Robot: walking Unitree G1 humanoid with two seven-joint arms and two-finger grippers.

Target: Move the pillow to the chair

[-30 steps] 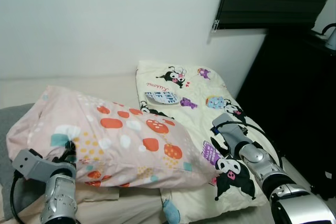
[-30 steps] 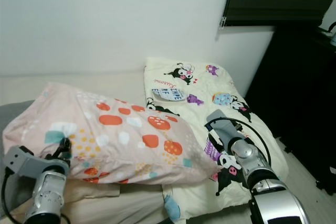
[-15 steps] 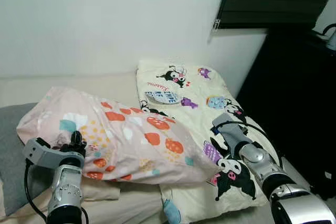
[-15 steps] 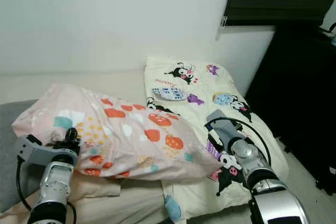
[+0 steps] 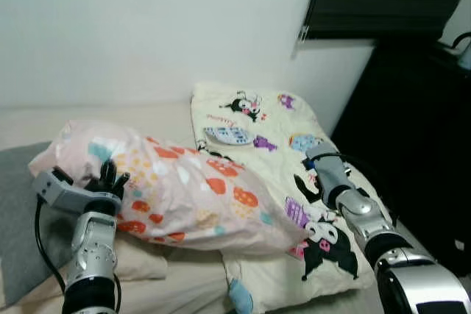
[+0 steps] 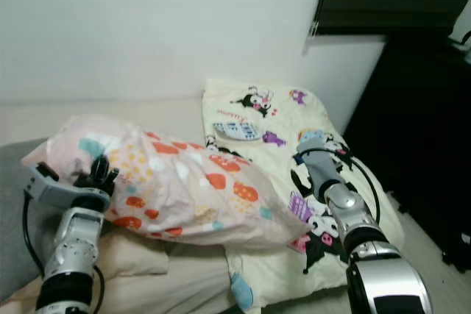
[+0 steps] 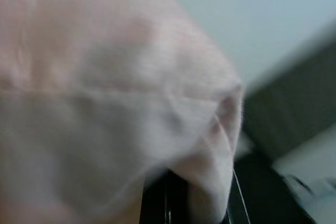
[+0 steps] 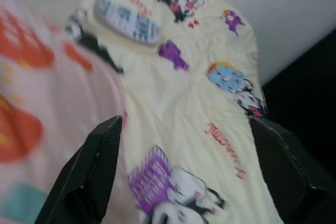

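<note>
- My left claw point(image 5: 109, 179) is pressed into the near end of the pink pillow point(image 5: 191, 193); its fingers point(image 5: 107, 172) stand up against the cloth, and I cannot tell how far they are spread or whether they have a real hold of it.
- From my left wrist the pink cloth point(image 7: 105, 103) is right up against the camera, blurred.
- The pink pillow runs from my left claw across to my right, its far end lying over the edge of the cartoon-print pillow point(image 5: 294, 145).
- My right claw point(image 8: 184, 177) is wide open with nothing in it, both fingers point(image 8: 89, 171) spread apart above the cartoon-print pillow, the pink pillow's edge just beside one finger.
- Under the pink pillow, below my left claw, lies a beige pillow point(image 5: 136, 262), with a grey blanket point(image 5: 18, 211) out to my left.
- Beyond both claws stands a white wall point(image 5: 147, 27); to the right of my right claw is a dark cabinet point(image 5: 419, 130).
</note>
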